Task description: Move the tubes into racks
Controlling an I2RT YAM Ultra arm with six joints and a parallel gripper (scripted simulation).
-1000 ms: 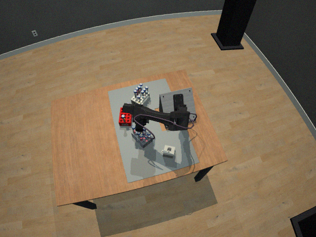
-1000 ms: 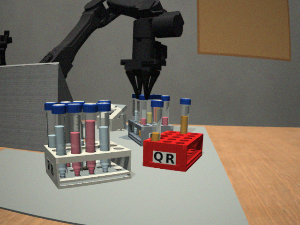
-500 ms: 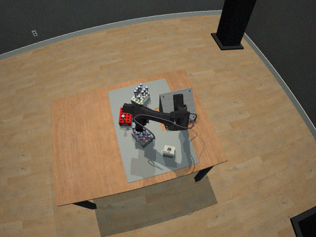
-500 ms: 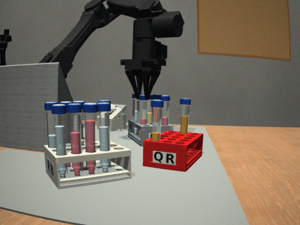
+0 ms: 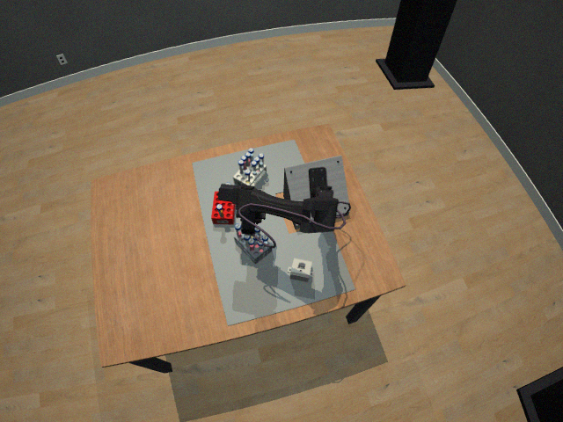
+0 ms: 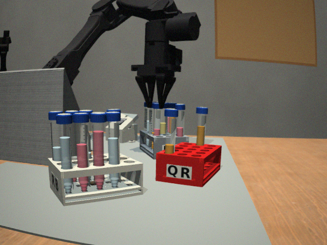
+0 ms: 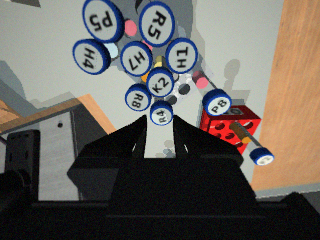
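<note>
the bench top (image 5: 149,254) (image 6: 298,168) looks like smooth, grained wood; toward twelve o'clock, the mat (image 5: 281,290) (image 6: 211,211) looks matt. the red rack (image 5: 223,221) (image 6: 161,168) (image 7: 206,119) looks like smooth plastic, the tube caps (image 6: 98,117) glossy plastic.
</note>
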